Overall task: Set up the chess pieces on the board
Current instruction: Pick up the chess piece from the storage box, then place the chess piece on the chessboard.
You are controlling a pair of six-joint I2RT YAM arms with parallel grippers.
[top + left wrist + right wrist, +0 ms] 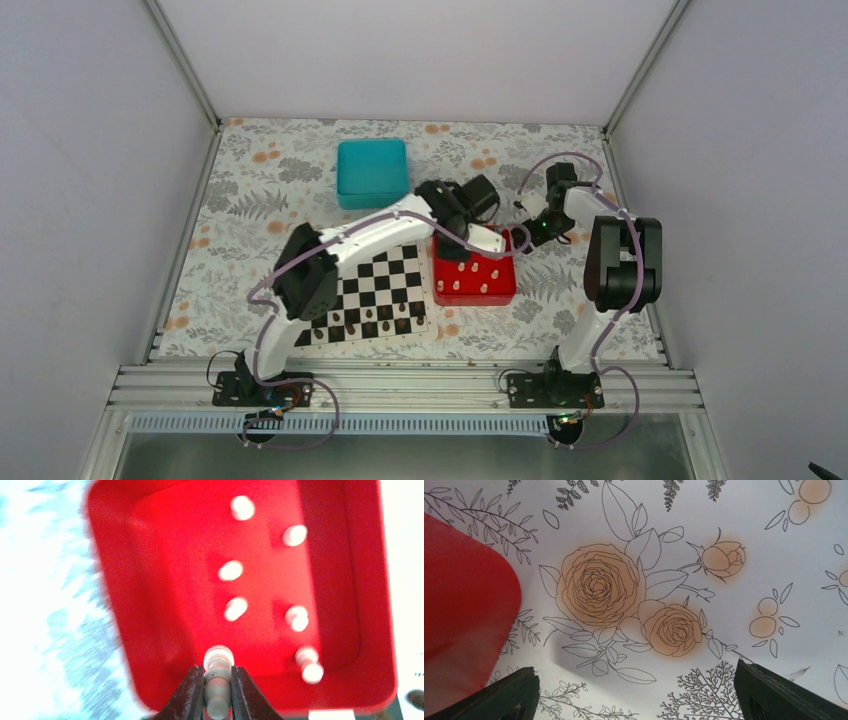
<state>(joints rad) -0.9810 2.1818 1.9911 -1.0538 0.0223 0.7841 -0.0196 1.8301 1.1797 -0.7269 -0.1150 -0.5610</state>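
In the left wrist view my left gripper (pixel 217 672) is shut on a pale cream chess piece (pixel 218 685), well above the red tray (pixel 165 555). Several more pale chess pieces (pixel 231 570) stand loose in that tray. From above, the left gripper (pixel 455 245) reaches over the tray's (pixel 500 292) far left part. The checkered board (pixel 385 275) lies left of the tray. My right gripper (pixel 636 680) stands wide open over the floral cloth with nothing between its fingers (pixel 514 695), the tray's edge (pixel 464 620) at its left.
Dark brown pieces (pixel 370 320) line the board's near rows. A teal box (pixel 372 172) sits behind the board. The right gripper (pixel 522 235) hovers at the tray's far right corner. Grey walls enclose the floral table.
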